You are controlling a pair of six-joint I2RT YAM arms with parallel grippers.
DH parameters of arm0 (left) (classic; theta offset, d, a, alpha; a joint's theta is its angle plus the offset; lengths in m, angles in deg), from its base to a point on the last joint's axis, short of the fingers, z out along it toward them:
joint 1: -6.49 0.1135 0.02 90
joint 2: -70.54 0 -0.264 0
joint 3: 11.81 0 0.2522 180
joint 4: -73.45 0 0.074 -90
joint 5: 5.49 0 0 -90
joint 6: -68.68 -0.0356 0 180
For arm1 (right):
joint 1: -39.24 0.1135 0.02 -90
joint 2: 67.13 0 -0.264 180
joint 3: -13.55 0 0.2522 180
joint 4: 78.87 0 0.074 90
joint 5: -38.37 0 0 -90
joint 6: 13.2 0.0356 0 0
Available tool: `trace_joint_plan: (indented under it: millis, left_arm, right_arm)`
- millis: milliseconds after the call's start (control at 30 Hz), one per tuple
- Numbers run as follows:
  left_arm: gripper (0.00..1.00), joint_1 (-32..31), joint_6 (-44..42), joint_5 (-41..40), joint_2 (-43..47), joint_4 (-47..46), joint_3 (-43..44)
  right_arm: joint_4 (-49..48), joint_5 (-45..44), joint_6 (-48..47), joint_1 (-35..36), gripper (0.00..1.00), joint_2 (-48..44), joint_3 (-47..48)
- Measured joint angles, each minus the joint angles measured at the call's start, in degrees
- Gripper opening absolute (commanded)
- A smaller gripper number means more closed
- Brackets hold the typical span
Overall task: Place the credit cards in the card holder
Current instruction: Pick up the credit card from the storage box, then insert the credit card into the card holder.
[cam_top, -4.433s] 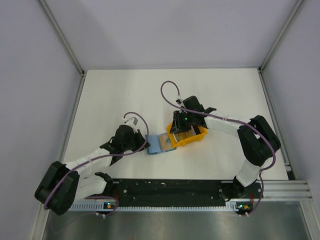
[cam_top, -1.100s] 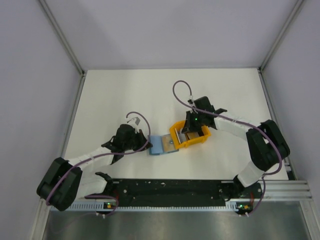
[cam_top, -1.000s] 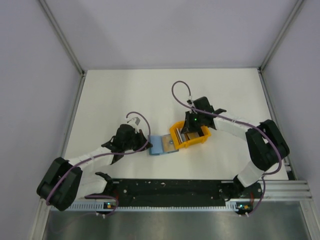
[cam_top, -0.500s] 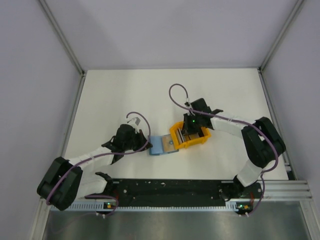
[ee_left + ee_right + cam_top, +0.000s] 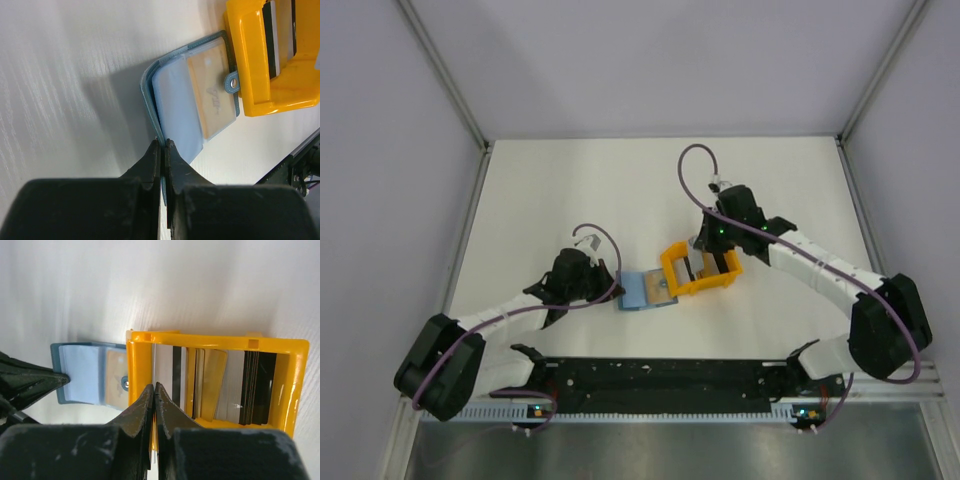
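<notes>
One card point(image 5: 212, 95): already tucked in the holder point(image 5: 172, 107), pocket nearest the rack point(image 5: 247, 65).
Holder: spread open, butting against the rack, ready for loading.
Left gripper point(image 5: 162, 143): pressed together on the holder's flap edge, pinning it open.
Right gripper point(image 5: 154, 386): pressed together above the rack's cards point(image 5: 212, 385); pale sliver between tips, maybe a card edge-on, cannot tell.

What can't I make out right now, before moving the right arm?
Right wrist: the card in the right gripper shows edge-on only, its face unseen.
Right wrist: cards in the rack overlap, so no count.
Left wrist: fingers of the left gripper hide the holder's near edge; the frame cuts off the rack.
Top view: the right gripper's body covers part of the rack.
</notes>
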Motion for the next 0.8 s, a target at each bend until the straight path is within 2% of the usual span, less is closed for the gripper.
trace_joint_plan:
  millis: [200,367,567,800]
  left_arm:
    - [0.00,0.0,0.0,0.0,0.5,0.0,-0.1]
    - [0.00,-0.1,0.2,-0.7,3.6,0.3,-0.3]
    - [0.00,-0.2,0.3,-3.3,1.1,2.9,-0.3]
    - [0.00,-0.1,1.4,-4.4,-3.8,3.2,1.1]
  right_arm:
    - [-2.5,4.9,2.0,0.5,0.00,-0.5,-0.2]
    - [-9.9,9.6,6.2,5.6,0.00,0.3,-1.8]
    - [-24.0,15.3,14.2,8.0,0.00,8.3,-8.2]
    - [-30.0,18.0,17.6,8.0,0.00,14.6,-9.4]
